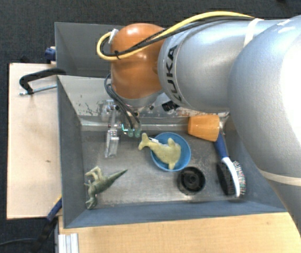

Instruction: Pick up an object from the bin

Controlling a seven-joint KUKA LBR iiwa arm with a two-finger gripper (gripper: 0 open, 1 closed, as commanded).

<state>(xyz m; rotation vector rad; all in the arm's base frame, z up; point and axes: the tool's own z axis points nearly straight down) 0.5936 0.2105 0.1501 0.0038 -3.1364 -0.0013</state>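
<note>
Claw (pixel 114 134) hangs over bare bin (pixel 145 187) floor; its width I cannot tell. Yellow toy animal (pixel 167 152) in blue bowl (pixel 185 142) lies just beside it, green dinosaur (pixel 100 180) near. My arm cuts off the orange cup (pixel 203 127) beyond.

1. Arm (pixel 245 73): thick silver links come in from the right and take up the upper right of the view, reaching leftward.
2. The last silver link (pixel 192 73) lies roughly level and carries black lettering on its side.
3. Orange cover (pixel 134 59): a rounded shell capping the wrist at the arm's left end.
4. Yellow cable (pixel 203 17): it runs along the top of the arm and loops down over the cover's left shoulder.
5. Wrist hardware (pixel 112 117): grey metal parts hang straight down beneath the cover, with dark wires beside them.
</note>
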